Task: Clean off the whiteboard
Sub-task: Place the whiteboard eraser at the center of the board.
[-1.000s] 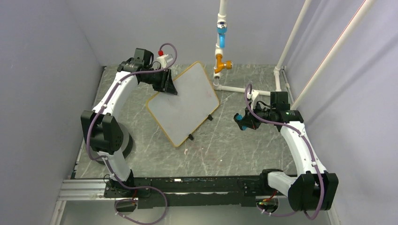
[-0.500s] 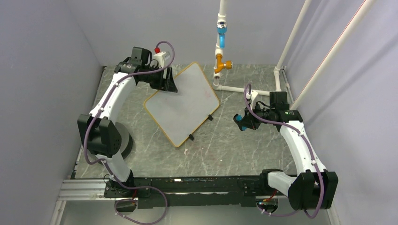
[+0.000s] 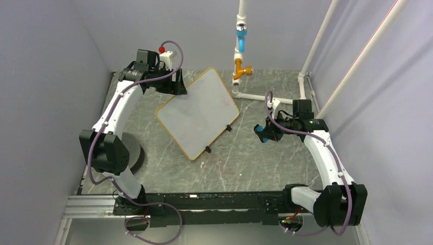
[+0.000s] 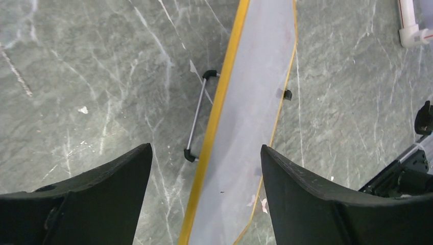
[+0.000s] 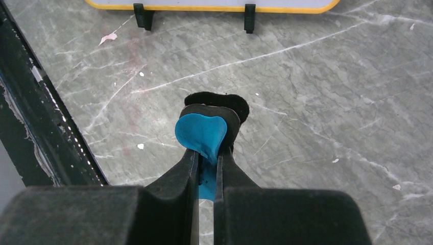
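- Left fingers: spread wide, gripping nothing.
- Right fingers: clamped shut on eraser, blue tab pinched, black felt ahead of the tips.
- Whiteboard: below and ahead of left fingers, apart from them, yellow frame running between the tips in wrist view. Also ahead of right fingers, well apart, two clip feet facing them.
- Sits on bench, seemingly propped at a tilt on wire stand.
- Looks nearly clean; faint red trace toward far corner.
- Probably light, thin, stiff, slick-faced; likely to skate or rock under a wipe.
- Best pinched across frame at edge nearest left fingers, clear of writing face; steady there, then wipe with eraser.
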You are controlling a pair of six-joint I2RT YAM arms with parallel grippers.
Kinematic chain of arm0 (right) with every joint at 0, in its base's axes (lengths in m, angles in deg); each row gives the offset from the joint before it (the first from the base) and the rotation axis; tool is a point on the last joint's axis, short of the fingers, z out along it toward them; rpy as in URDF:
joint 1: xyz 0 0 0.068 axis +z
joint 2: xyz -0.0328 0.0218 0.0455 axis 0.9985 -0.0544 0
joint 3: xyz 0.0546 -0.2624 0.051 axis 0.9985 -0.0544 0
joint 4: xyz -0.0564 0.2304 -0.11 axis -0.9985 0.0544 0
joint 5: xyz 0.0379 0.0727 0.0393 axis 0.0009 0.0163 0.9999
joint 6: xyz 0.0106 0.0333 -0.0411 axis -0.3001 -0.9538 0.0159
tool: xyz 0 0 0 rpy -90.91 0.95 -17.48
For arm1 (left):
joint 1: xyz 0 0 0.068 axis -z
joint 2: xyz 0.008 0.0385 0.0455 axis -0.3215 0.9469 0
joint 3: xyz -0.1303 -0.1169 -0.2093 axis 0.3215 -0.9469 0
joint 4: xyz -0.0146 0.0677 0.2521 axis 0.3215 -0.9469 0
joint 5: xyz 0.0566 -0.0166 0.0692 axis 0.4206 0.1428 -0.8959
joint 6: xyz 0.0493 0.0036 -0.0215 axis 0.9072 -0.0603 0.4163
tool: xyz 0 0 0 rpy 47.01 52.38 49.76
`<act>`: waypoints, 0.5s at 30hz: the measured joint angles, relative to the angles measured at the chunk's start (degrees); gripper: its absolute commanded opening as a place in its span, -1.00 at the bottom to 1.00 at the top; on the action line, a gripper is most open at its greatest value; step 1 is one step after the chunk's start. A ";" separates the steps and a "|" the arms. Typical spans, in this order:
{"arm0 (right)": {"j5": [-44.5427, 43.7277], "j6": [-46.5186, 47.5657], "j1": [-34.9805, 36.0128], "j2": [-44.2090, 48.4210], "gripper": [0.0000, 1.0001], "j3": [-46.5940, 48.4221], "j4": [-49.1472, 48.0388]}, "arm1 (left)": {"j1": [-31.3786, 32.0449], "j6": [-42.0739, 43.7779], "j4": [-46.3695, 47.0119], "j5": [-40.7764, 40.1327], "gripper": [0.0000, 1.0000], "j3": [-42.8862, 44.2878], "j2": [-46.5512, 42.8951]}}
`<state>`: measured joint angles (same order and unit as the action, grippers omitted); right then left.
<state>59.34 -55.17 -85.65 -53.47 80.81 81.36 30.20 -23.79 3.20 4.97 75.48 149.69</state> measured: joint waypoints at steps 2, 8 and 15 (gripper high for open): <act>-0.04 0.02 0.00 -0.26 -1.00 -0.02 0.00 | -0.28 -0.02 0.48 -0.72 0.66 0.00 -0.52; -3.23 -0.81 0.04 -1.33 -1.00 -0.59 -0.76 | -0.55 -0.13 5.09 -3.17 0.84 -3.74 -5.81; -15.65 -3.80 0.09 -10.10 -1.00 -1.57 -5.40 | -0.81 0.07 20.28 -7.37 0.99 -24.35 -31.32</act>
<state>43.69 -58.97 -85.56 -63.57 79.23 75.96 29.39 -23.72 23.48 -2.39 51.13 118.37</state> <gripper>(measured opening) 0.086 0.991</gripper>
